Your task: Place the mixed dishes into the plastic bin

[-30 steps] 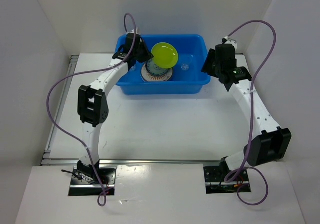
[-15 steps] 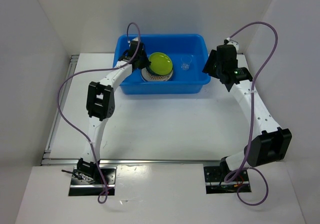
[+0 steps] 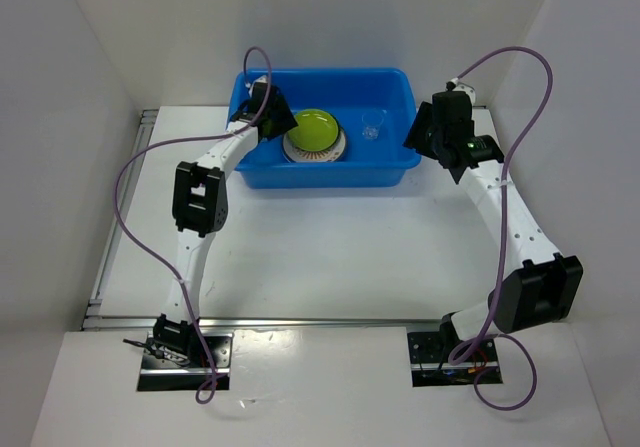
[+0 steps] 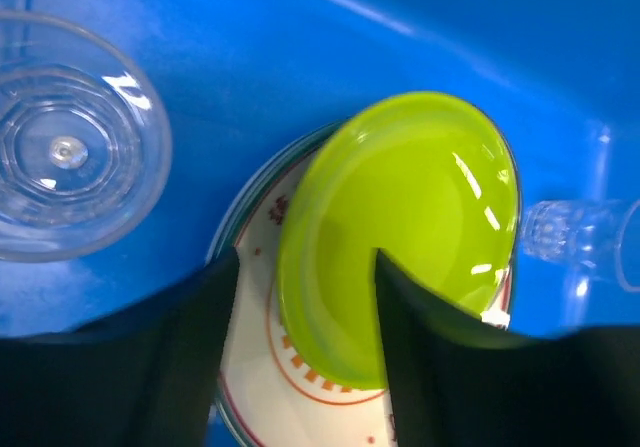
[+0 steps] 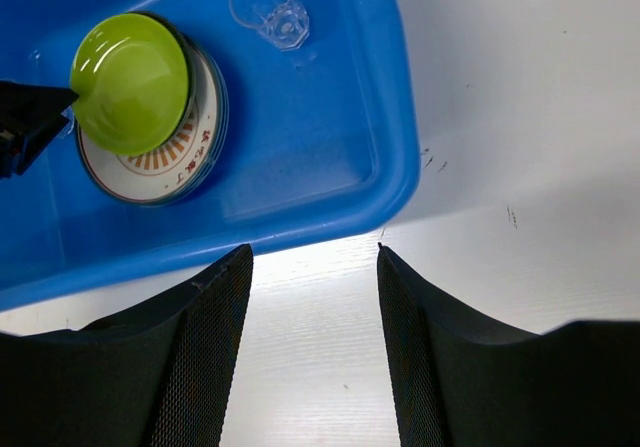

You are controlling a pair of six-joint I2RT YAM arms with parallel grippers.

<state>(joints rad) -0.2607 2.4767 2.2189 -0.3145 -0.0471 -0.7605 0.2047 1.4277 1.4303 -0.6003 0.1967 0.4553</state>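
Left wrist view: left gripper [image 4: 306, 259] spread astride the lime plate [image 4: 410, 217] on the plate stack [image 4: 258, 362], 2 clear cups [image 4: 65, 152] flanking. The right gripper [image 5: 312, 254] is parted beside the bin [image 5: 398, 117].

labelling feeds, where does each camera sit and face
top external: high behind the bases, looking down on table; both arms show
left wrist: low over blue bin, facing lime-green plate; left hand fingers show
right wrist: above bin's corner, facing down; right hand fingers show
both wrist views share the plate and a clear cup

Lime-green plate [image 5: 130, 82], seemingly flat, atop sunburst plate [image 5: 165, 170], inside blue bin [image 5: 403, 147]
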